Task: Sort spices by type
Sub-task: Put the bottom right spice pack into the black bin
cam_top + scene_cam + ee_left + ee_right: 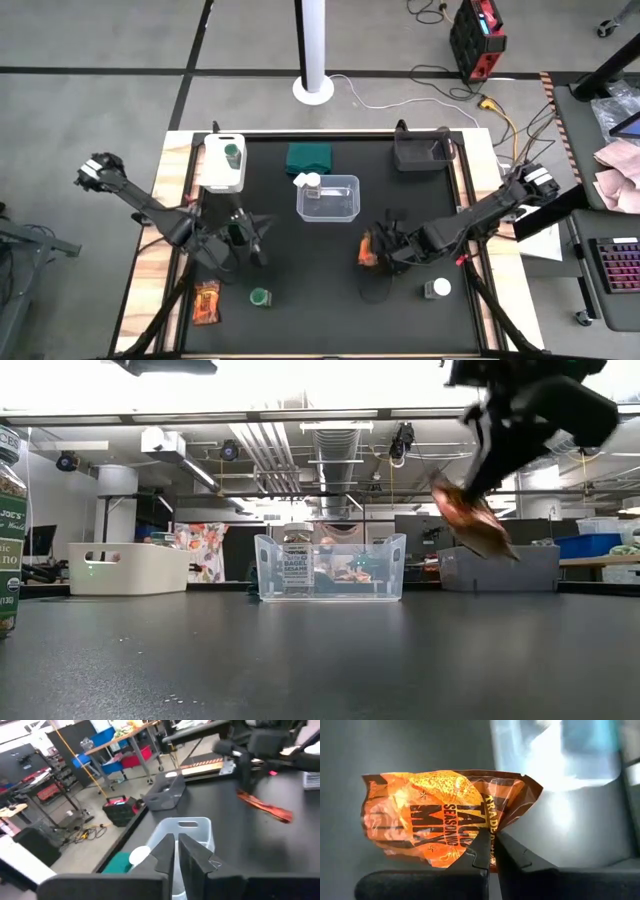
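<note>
My right gripper (378,246) is shut on a flat orange-red packet (435,815), held in the air near the table's middle, on the near side of the clear bin (345,210). In the low view the packet (475,520) slants down below the gripper. My left gripper (245,230) is shut and hovers left of the clear bin, touching nothing. A white-lidded jar (308,182) stands in the clear bin. A green-lidded jar (232,153) sits in the white bin (215,180). On the table rest a second packet (207,300), a green-lidded jar (260,297) and a white-lidded jar (437,288). My right gripper pinches the packet between its two fingers at one edge (492,827), near the printed lettering. The fingers reach it from the table's right side. The packet is lifted clear of the table and tilts downward beyond the fingertips (490,540), crumpled at the held edge.
A dark green block (310,157) and a dark tray (422,152) sit along the far edge. The white bin is at the far left. Open black mat lies between the clear bin and the near edge. A green-labelled jar (8,530) stands close to the low camera.
</note>
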`<action>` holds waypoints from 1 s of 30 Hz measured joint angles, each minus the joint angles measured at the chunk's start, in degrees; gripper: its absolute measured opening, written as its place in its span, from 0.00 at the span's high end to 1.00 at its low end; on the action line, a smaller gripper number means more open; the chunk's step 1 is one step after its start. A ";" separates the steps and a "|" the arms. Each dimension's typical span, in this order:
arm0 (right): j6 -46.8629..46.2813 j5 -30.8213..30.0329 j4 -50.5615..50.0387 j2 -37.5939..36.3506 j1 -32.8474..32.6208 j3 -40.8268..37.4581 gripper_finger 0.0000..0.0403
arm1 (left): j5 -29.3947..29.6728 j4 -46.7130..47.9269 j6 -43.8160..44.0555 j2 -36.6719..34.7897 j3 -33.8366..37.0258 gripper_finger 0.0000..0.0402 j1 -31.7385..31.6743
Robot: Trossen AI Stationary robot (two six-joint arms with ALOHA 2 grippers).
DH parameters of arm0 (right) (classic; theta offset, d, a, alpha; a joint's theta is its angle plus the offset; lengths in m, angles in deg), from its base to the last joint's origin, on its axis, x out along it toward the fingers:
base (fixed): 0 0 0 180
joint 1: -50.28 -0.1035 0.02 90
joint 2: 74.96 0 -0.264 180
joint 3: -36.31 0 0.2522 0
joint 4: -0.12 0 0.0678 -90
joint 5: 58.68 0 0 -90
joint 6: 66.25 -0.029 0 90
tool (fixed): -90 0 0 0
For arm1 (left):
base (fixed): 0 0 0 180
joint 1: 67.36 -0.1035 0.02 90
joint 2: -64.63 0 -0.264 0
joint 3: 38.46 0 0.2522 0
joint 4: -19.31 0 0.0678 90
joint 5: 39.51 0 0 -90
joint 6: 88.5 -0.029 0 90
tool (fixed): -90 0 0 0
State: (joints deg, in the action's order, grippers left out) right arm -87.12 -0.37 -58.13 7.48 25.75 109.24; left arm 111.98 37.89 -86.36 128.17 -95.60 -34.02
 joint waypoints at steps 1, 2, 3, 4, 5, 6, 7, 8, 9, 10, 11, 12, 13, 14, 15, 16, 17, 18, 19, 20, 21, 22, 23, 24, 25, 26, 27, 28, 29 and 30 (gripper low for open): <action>0.50 -2.56 0.05 -0.23 -0.47 0.48 0.98 | -0.97 -0.70 -0.06 0.62 0.00 0.95 -0.21; 1.01 -4.97 0.11 -0.39 -0.86 1.07 0.98 | -2.28 -1.35 0.10 1.33 0.00 0.93 -0.55; 1.63 -7.36 0.32 -0.51 -1.14 1.77 0.98 | -3.86 -1.84 0.55 2.00 0.00 0.91 -1.07; 2.26 -10.13 0.87 -0.57 -1.46 2.41 0.98 | -5.36 -2.30 0.92 2.70 0.00 0.88 -1.55; 2.59 -12.83 1.56 -0.57 -1.70 2.87 0.98 | -6.59 -3.02 1.31 3.49 0.00 0.85 -2.19; 3.13 -15.15 2.30 -0.50 -1.84 3.15 0.98 | -7.52 -4.18 1.47 4.40 0.00 0.82 -2.88; 4.18 -17.36 3.54 -0.34 -1.86 3.31 0.98 | -8.01 -5.41 1.54 5.32 0.00 0.79 -3.48; 5.53 -19.58 5.36 -0.17 -1.86 3.45 0.98 | -8.05 -6.82 1.55 6.29 0.02 0.75 -4.12; 6.75 -21.64 7.39 -0.09 -1.86 3.46 0.98 | -8.08 -8.87 1.48 7.30 0.00 0.72 -4.85; 8.45 -23.64 9.37 0.10 -1.86 3.38 0.98 | -8.06 -11.09 1.02 8.30 0.00 0.68 -5.40; 10.33 -25.69 11.51 0.31 -1.86 3.23 0.98 | -8.06 -12.99 0.39 9.31 0.02 0.65 -5.88; 12.27 -27.91 13.67 0.82 -1.84 3.11 0.98 | -8.06 -15.10 -0.49 10.43 0.00 0.62 -6.20; 13.76 -29.95 15.53 1.37 -1.83 3.10 0.98 | -8.07 -17.27 -1.57 11.59 0.02 0.59 -6.49; 15.00 -32.06 17.42 2.04 -1.76 3.04 0.98 | -8.25 -19.65 -2.72 12.70 0.01 0.56 -6.72; 16.35 -34.66 19.54 2.73 -1.68 3.02 0.98 | -8.84 -21.62 -3.66 13.69 0.01 0.53 -6.95; 17.87 -37.10 21.98 3.35 -1.66 3.01 0.98 | -9.91 -23.58 -4.51 14.64 0.00 0.51 -7.21; 19.79 -39.24 24.20 3.92 -1.66 3.02 0.98 | -11.41 -25.50 -5.00 15.54 0.01 0.49 -7.51; 21.87 -41.25 26.44 4.59 -1.66 3.02 0.98 | -12.47 -27.14 -5.21 16.44 0.02 0.48 -7.84; 24.12 -43.16 29.03 5.36 -1.66 3.02 0.98 | -13.20 -28.52 -5.27 17.22 0.00 0.46 -8.12; 25.99 -44.49 31.25 6.20 -1.66 3.02 0.98 | -13.18 -29.72 -5.22 17.96 0.02 0.45 -8.40; 28.24 -45.43 33.56 7.02 -1.62 3.02 0.98 | -13.17 -31.00 -5.02 18.73 0.01 0.45 -8.77; 30.16 -46.02 35.61 7.68 -1.62 3.00 0.98 | -13.17 -32.19 -4.83 19.32 0.02 0.44 -9.10; 31.70 -46.18 37.63 8.24 -1.62 3.00 0.98 | -13.14 -32.80 -4.78 19.84 0.02 0.44 -9.48; 32.92 -46.39 39.76 8.75 -1.62 3.00 0.98 | -13.11 -33.79 -4.69 20.52 0.02 0.44 -9.92; 33.89 -46.40 41.38 9.06 -1.62 3.00 0.98 | -13.12 -34.72 -4.66 21.14 0.02 0.44 -10.35; 34.37 -46.53 43.10 9.47 -1.59 3.00 0.98 | -13.13 -34.95 -4.65 21.64 0.02 0.44 -10.69; 34.68 -46.57 44.54 9.73 -1.58 3.00 0.98 | -13.45 -35.27 -4.66 22.10 0.02 0.44 -10.95; 34.87 -46.65 45.45 9.95 -1.53 3.02 0.98 | -14.63 -35.66 -4.62 22.45 0.02 0.44 -11.19; 34.85 -46.88 45.51 10.11 -1.45 3.22 0.98 | -15.71 -36.00 -4.44 22.67 0.02 0.44 -11.29; 34.75 -46.98 45.52 10.17 -1.41 3.57 0.98 | -16.78 -36.28 -4.11 22.83 0.02 0.44 -11.32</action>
State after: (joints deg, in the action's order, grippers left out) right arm -52.37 -47.35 -12.61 17.65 24.34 112.81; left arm 95.20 1.62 -90.46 151.00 -95.58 -45.34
